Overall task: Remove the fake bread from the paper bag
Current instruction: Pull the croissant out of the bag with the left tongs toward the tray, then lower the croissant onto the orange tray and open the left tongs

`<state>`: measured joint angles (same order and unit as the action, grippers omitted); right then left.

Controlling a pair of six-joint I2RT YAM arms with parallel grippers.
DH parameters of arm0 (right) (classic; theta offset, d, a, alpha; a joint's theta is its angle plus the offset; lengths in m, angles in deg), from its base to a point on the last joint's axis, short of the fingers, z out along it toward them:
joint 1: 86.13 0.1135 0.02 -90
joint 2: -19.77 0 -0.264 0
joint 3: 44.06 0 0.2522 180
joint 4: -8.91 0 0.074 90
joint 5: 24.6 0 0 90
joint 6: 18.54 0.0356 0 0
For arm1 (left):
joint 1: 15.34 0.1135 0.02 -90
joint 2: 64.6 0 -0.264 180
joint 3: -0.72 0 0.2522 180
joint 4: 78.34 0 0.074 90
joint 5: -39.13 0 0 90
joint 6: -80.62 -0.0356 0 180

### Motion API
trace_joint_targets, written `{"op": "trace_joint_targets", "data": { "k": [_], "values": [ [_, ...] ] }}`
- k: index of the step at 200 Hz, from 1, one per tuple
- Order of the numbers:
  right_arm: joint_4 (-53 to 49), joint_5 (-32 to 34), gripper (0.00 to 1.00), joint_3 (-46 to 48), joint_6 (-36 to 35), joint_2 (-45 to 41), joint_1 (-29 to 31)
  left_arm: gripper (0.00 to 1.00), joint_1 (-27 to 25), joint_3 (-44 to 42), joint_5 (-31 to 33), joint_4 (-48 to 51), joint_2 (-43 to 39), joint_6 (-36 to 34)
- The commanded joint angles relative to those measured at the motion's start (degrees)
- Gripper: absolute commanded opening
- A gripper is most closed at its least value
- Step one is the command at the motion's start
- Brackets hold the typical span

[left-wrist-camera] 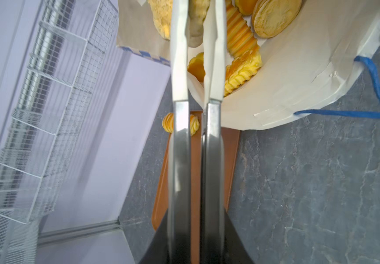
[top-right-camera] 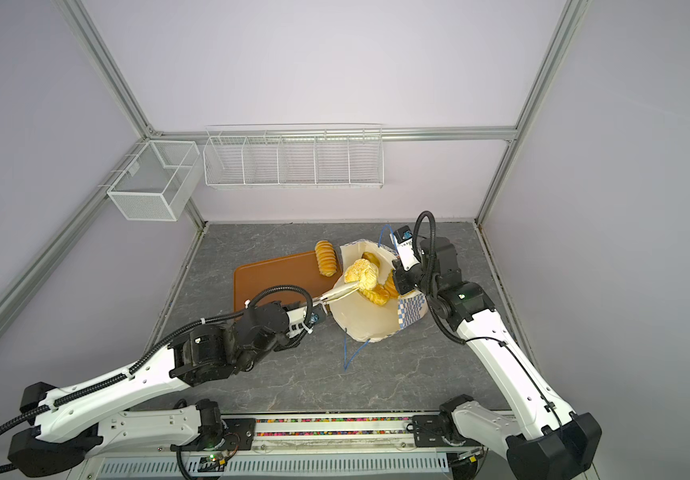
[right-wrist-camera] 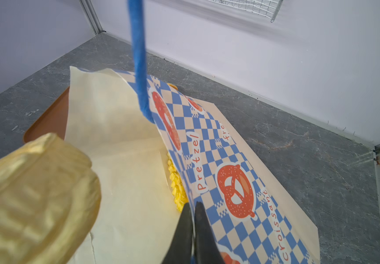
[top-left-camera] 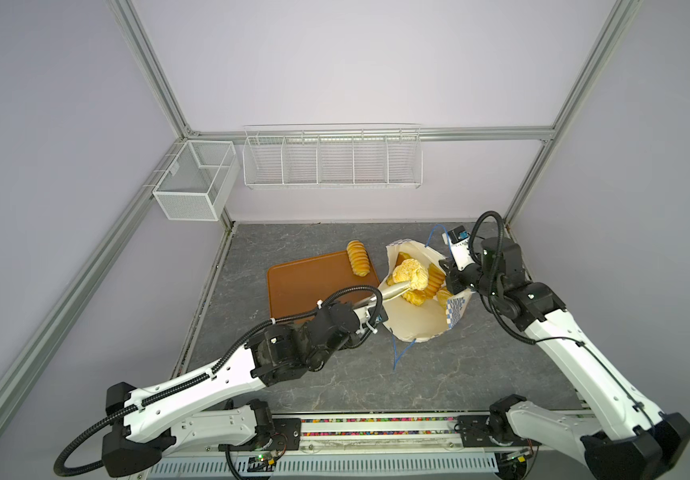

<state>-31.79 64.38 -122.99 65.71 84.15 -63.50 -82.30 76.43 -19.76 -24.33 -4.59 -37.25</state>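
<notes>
**Left gripper holds a bun over the open bag**

The paper bag (top-left-camera: 418, 328) stands on the grey bench (top-left-camera: 459, 374) with its mouth spread wide, just right of the brown tray (top-left-camera: 305, 286) and overlapping the tray's near right corner. The left gripper (top-left-camera: 406, 285) reaches in from the tray side, its long pale fingers (left-wrist-camera: 179, 57) closed nearly together on a crumbly round bun (top-left-camera: 409, 271). The bun sits above the bag's mouth. From overhead it is hard to say whether it is clear of the pieces below.

More fake bread (top-left-camera: 416, 297) lies inside the bag, including a ridged loaf (top-left-camera: 435, 277) against the far wall. One ridged roll (top-left-camera: 357, 258) lies outside the bag, at the tray's far right corner.

The right gripper (right-wrist-camera: 192, 209) is fully closed, pinching the checkered rim of the bag on the side away from the tray. One blue cord handle (right-wrist-camera: 139, 57) rises beside it, and the other handle (top-left-camera: 400, 353) trails onto the bench.
</notes>
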Motion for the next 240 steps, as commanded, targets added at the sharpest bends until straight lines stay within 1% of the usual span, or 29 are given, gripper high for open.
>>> {"op": "trace_joint_targets", "data": {
  "k": [1,19,39,51,72,86,100,108,130,147,161,171,186,208,225,240],
  "values": [
    [-0.9,2.0,0.07,-1.4,0.7,1.0,0.1,0.0,4.1,3.2,-8.8,0.2,-1.7,7.8],
    [-1.1,2.5,0.07,-1.4,0.8,1.2,0.1,0.0,7.8,2.7,-14.8,-1.6,-3.4,11.0],
    [-1.8,1.9,0.07,-2.3,1.0,1.4,0.1,0.0,14.3,2.5,-22.7,-2.2,-4.6,15.2],
    [-2.0,1.4,0.07,-2.7,0.5,1.4,0.1,0.0,19.5,1.9,-27.7,-2.5,-5.0,18.2],
    [-1.5,2.1,0.07,-2.4,0.2,1.5,0.1,0.0,30.5,0.4,-37.5,-4.9,-4.4,25.0],
    [-1.0,1.7,0.07,-1.9,0.1,1.4,0.1,0.0,37.5,-0.8,-45.2,-7.3,-2.9,29.7],
    [-0.7,1.6,0.07,-1.4,-0.3,1.4,0.1,0.0,42.8,-2.4,-50.4,-10.4,-0.6,35.0],
    [-0.9,1.6,0.07,-1.3,-0.6,1.6,0.1,0.0,45.1,-3.1,-53.9,-12.2,1.1,37.1],
    [-1.8,2.0,0.07,-1.2,-1.8,1.6,0.1,0.0,47.7,-4.6,-60.2,-17.2,6.6,41.3],
    [-2.0,2.4,0.07,-0.6,-2.4,0.8,0.1,0.0,49.2,-5.5,-65.5,-22.6,11.7,46.1],
    [-1.7,2.9,0.07,0.3,-2.6,-0.1,0.0,0.0,50.8,-6.3,-70.2,-29.4,16.1,52.3],
    [-1.7,2.9,0.07,0.8,-2.6,-0.6,0.1,0.02,51.9,-7.0,-74.0,-35.1,19.6,56.9],
    [-1.8,2.6,0.07,1.4,-2.6,-1.2,0.1,0.01,52.6,-7.0,-79.4,-43.7,25.5,61.3],
    [-1.8,2.5,0.07,1.9,-2.7,-1.2,0.0,0.0,52.9,-7.2,-80.8,-52.7,32.7,67.9],
    [-2.2,2.3,0.07,1.8,-3.0,-0.9,0.1,0.0,53.1,-8.3,-81.0,-59.6,36.3,73.2],
    [-2.4,2.5,0.07,1.8,-3.3,-0.9,0.0,0.0,53.5,-9.2,-80.7,-63.0,38.3,75.7]
  ]
}}
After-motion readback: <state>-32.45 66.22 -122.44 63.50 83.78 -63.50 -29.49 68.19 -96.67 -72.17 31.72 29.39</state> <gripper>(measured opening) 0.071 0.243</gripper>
